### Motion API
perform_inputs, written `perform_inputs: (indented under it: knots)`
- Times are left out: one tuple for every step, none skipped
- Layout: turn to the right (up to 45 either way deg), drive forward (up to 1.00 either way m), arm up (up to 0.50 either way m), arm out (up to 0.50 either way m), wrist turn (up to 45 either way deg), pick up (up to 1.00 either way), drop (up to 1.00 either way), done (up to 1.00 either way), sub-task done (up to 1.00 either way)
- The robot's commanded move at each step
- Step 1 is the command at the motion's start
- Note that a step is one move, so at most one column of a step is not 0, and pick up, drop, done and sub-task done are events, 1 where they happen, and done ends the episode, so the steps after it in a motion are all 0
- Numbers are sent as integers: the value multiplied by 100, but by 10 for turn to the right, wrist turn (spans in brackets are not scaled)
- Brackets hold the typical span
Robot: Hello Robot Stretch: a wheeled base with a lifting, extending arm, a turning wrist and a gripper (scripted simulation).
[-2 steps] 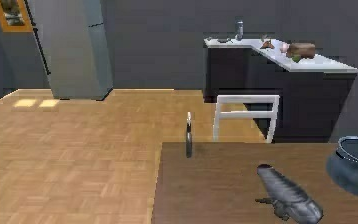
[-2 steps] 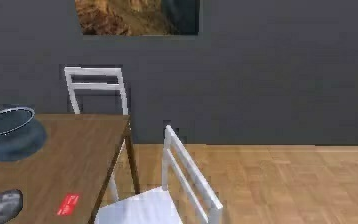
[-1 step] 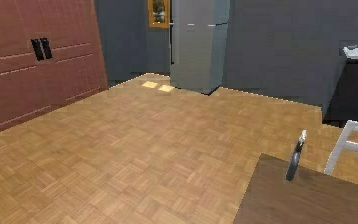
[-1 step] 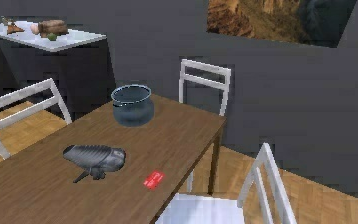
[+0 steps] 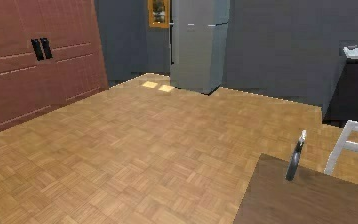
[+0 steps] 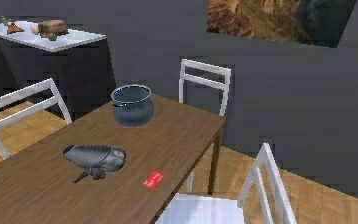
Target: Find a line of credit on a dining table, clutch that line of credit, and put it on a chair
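One red card [image 6: 153, 180] lies on the table [image 6: 182, 125]: finding seems done, reaching comes next; my pincer's state I cannot tell.

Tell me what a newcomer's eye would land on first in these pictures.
In the arm side view, a wooden dining table draws the eye: a blue-grey pot at its far end, a dark grey gadget nearer, and a small red card beside that. White chairs stand around it. In the forward view, a tall grey fridge stands at the far end of the room.
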Motion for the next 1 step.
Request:
perform_inputs:
  knots:
    - [0,0,32,0,0,0,0,0,0]
